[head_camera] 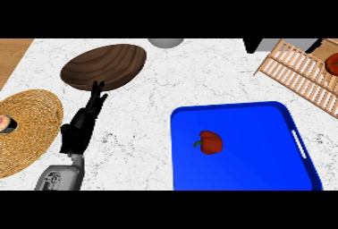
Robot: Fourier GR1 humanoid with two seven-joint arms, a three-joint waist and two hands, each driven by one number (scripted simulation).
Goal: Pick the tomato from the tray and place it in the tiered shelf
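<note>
Your tomato (210, 142) is a small, deep red, slightly lumpy fruit with a short dark green stem sticking out at its left side, and it lies alone near the middle of the bright blue tray (264, 112), whose raised rim has a pale handle slot along its right edge. You have only one hand in the head view: the left hand (80, 127), black, rising from its grey forearm at the lower left, fingers straight and pointing up the counter, gripping nothing. The tomato sits well to the right of that hand and at about the same height in the view, with a stretch of white marble counter (198, 76) and the tray's left rim between them; hand and tomato are apart. The fingertips reach up to the near edge of the dark wooden oval bowl (105, 65), though you cannot tell whether they touch it. To the hand's left lies a round woven mat (26, 129), cut off by the view's edge, with a small pale and pink thing on it that is too small to identify. The slatted wooden tiered shelf (297, 74) shows only partly at the upper right; a reddish round thing (332, 62) rests in it, half cut off. A grey round object (165, 42) at the top is also cropped. Your right hand does not show.
</note>
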